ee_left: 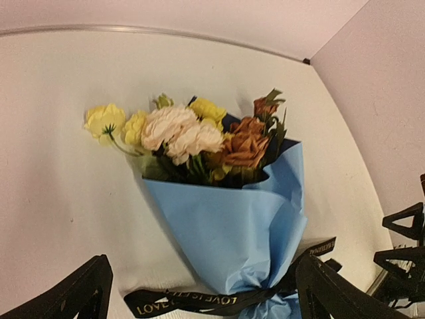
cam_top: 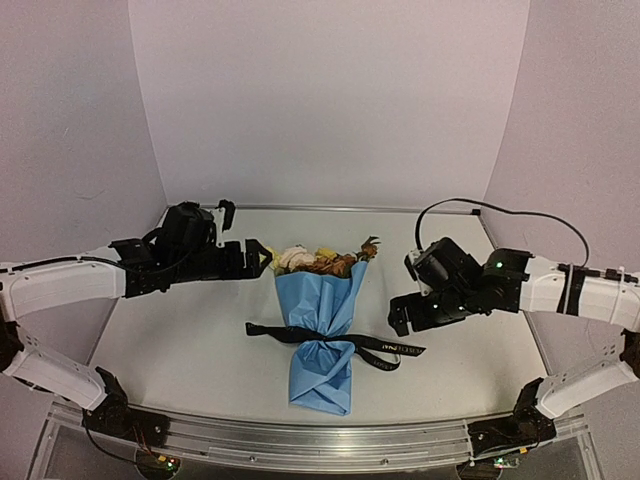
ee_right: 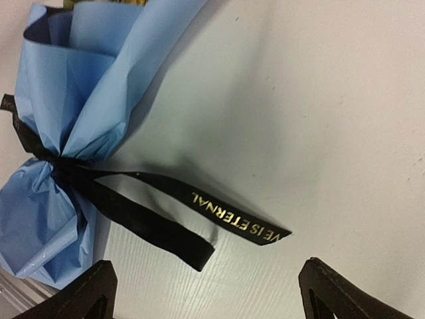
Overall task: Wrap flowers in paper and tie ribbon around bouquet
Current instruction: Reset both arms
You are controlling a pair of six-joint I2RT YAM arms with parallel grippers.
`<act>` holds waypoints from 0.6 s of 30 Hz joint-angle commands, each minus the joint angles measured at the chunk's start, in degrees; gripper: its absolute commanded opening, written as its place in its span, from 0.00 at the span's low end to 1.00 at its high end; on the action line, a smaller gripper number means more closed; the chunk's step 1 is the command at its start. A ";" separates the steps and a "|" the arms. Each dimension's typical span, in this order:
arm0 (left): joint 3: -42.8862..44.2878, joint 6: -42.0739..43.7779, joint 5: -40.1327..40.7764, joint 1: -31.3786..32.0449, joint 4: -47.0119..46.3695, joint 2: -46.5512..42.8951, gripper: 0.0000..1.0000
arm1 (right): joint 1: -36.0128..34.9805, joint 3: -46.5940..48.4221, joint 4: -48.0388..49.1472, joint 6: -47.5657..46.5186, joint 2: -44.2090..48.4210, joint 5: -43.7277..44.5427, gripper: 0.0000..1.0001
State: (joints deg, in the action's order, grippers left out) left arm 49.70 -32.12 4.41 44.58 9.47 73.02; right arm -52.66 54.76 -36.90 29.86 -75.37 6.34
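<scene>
Both arms are built alike: long white shells form the links, and black housings sit at the joints. The left arm carries a thin black cable along its white forearm. The right arm has a thicker round black cable that loops from the wrist back to the forearm, where dark bands ring the white shell. A small green light glows on the right wrist housing. The left hand and right hand are black and blocky. Their fingers are flat, angular black plastic with cut-outs. The base joints are black too.
</scene>
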 commanded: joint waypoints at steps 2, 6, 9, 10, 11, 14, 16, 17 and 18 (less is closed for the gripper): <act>6.39 -1.05 5.02 -0.29 -0.27 -2.08 1.00 | 0.69 2.70 -5.55 -0.85 5.52 12.48 0.98; 7.90 -2.91 8.26 -0.24 0.45 -2.07 1.00 | 0.73 2.35 -8.43 -1.72 8.58 15.82 0.98; 8.30 -3.42 10.62 -0.28 1.01 -2.49 1.00 | 0.82 0.87 -8.48 -1.93 11.07 17.52 0.98; 8.48 -3.49 11.33 -0.28 1.09 -2.59 1.00 | 0.81 0.55 -8.53 -2.19 11.54 17.83 0.98; 8.69 -3.60 11.91 -0.28 1.17 -2.60 1.00 | 0.81 0.40 -8.62 -2.44 11.98 18.06 0.98; 9.55 -3.35 13.08 -0.28 1.77 -2.46 1.00 | 0.85 0.43 -8.89 -3.30 12.56 18.57 0.98; 10.12 -3.17 13.46 -0.28 2.36 -2.25 1.00 | 0.81 0.67 -9.01 -3.57 12.71 18.85 0.98; 10.40 -3.11 13.58 -0.28 2.67 -2.17 1.00 | 0.81 0.81 -9.07 -3.65 12.73 18.96 0.98; 10.61 -2.97 13.53 -0.28 2.93 -2.10 1.00 | 0.83 0.94 -9.18 -3.61 12.71 19.00 0.98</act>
State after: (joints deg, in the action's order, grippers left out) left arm 56.18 -34.98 15.35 44.56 11.60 72.27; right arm -52.03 55.37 -44.94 27.47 -63.37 22.46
